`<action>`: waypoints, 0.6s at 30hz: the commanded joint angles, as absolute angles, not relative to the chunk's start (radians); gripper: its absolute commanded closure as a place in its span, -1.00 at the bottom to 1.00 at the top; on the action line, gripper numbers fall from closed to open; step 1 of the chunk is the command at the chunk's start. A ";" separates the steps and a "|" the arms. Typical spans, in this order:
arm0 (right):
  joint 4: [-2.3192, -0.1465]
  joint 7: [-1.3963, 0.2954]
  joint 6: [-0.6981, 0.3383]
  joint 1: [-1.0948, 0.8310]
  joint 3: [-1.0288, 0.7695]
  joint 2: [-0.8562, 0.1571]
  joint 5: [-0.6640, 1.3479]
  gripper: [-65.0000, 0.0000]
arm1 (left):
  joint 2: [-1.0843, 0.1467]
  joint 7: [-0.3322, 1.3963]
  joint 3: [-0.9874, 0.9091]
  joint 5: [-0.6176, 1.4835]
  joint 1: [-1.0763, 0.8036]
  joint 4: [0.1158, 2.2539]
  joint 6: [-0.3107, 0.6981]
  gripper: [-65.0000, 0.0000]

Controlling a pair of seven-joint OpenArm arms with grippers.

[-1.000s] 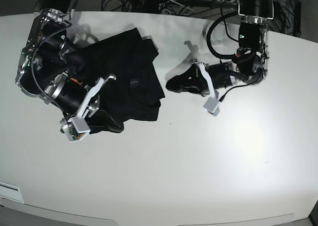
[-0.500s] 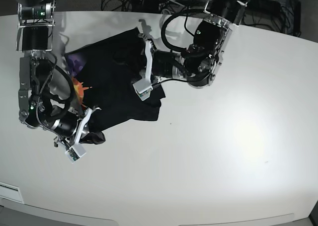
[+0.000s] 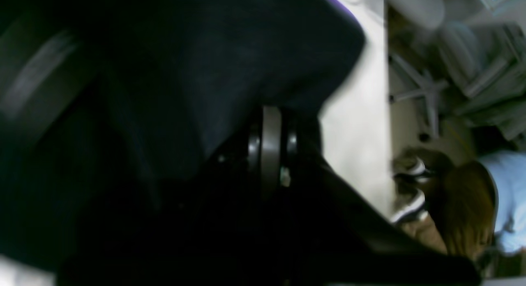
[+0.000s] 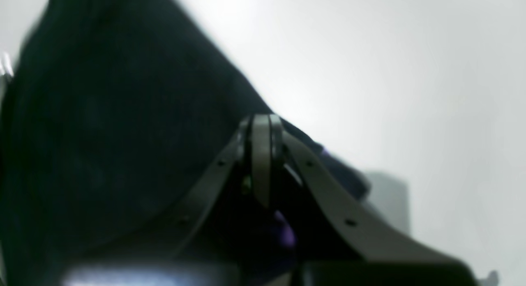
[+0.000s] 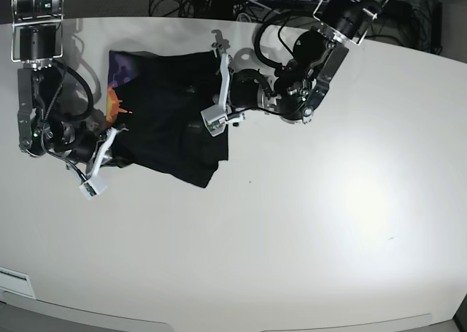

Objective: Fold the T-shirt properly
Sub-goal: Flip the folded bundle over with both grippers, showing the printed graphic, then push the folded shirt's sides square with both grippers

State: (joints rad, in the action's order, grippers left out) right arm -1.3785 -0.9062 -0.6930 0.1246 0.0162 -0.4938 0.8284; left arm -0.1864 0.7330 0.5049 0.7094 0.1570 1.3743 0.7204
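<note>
While the T-shirt (image 5: 171, 120) lies bunched at the table's (image 5: 328, 222) far-left part, we note left gripper (image 5: 222, 91) pinching its right edge, right gripper (image 5: 111, 146) pinching its left edge, orange-purple print showing.

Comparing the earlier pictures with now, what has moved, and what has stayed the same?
The left end effector swung from the open table, where it held nothing, across to the T-shirt, whose right edge it now pinches. The right end effector pulled back toward the table edge, dragging its corner and baring the orange and purple print. Both are now shut on the T-shirt; the table did not move.
</note>
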 commanded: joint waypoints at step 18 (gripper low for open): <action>-1.654 -0.981 -0.698 -0.365 -0.446 -0.233 1.042 1.00 | -0.264 0.067 0.499 0.131 0.376 1.015 0.673 1.00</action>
